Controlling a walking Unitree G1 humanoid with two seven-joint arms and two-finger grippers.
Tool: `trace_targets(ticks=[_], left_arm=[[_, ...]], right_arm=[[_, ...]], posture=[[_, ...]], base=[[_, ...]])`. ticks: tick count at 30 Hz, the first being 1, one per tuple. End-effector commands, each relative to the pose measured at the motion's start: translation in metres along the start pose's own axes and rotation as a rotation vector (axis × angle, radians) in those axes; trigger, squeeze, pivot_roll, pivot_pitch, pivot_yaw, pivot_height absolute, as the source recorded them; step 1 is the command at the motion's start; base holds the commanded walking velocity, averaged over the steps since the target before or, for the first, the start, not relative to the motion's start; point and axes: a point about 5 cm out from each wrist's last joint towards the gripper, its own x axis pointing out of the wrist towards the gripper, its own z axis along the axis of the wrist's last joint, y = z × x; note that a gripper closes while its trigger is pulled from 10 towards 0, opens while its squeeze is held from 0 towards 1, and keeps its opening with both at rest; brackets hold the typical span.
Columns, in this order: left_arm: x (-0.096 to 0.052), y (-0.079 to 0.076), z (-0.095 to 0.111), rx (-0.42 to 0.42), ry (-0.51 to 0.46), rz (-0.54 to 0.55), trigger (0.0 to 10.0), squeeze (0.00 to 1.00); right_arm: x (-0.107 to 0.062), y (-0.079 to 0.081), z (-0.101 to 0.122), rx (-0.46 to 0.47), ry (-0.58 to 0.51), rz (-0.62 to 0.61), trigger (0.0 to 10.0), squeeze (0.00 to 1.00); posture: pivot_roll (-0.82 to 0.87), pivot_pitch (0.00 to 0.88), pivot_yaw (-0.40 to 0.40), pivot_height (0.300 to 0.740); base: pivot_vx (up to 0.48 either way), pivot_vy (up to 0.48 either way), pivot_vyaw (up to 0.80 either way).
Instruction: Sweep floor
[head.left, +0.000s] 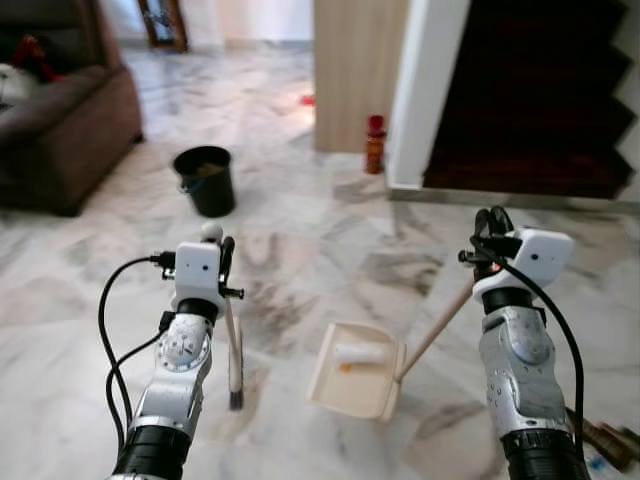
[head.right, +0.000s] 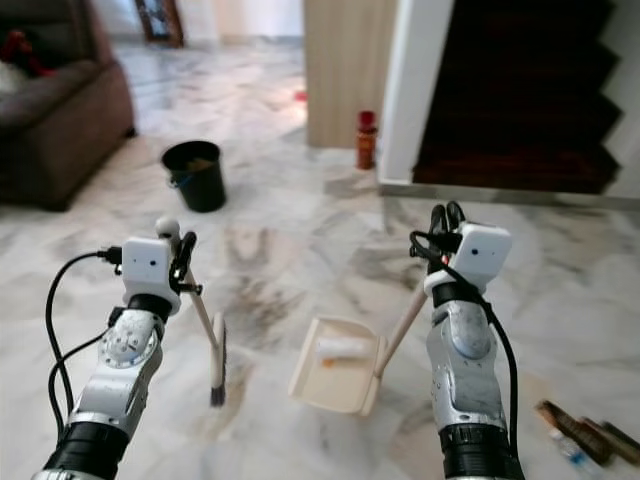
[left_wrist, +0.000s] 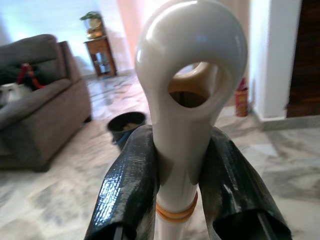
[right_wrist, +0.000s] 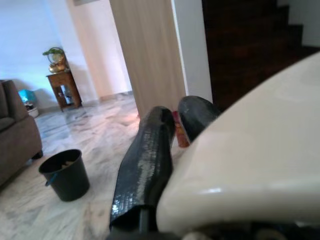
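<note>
Sweeping looks partly done: the dustpan (head.left: 355, 371) already holds a pale roll and an orange scrap, while wrappers (head.right: 580, 432) lie unswept on the floor (head.left: 330, 240), well off from the right fingers. The brush (head.left: 234, 360) hangs below the left gripper (left_wrist: 180, 170), whose fingers (left_wrist: 130, 190) pinch its looped handle. The right gripper (head.left: 492, 228) clasps the dustpan's handle, pan resting below. Both forearms reach forward. A bucket (head.left: 206, 180) stands beyond.

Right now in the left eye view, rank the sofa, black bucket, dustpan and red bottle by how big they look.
1. Sofa, cut off by the frame
2. Dustpan, nearest the camera
3. Black bucket
4. Red bottle, farthest away
</note>
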Motion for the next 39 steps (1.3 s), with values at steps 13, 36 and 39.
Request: trace_targets(ticks=[13,36,39], left_arm=[[0.0015,-0.0030,0.0136,0.004,-0.055,-0.038,10.0,0.00],[0.0029,-0.0012,0.0156,0.006,-0.056,-0.033,10.0,0.00],[0.0029,-0.0013,0.0156,0.004,-0.055,-0.033,10.0,0.00]], right_arm=[[0.0049,0.0065,0.0150,0.030,-0.065,0.023,10.0,0.00],[0.0063,0.0096,0.0164,0.012,-0.062,0.053,10.0,0.00],[0.0064,0.0105,0.0164,0.015,-0.061,0.058,10.0,0.00]], posture=[[-0.11,0.000,0.012,0.740],[-0.11,0.000,0.008,0.740],[-0.10,0.000,0.006,0.740]], base=[[0.021,0.000,0.48],[0.448,0.000,0.03],[0.480,0.000,0.78]])
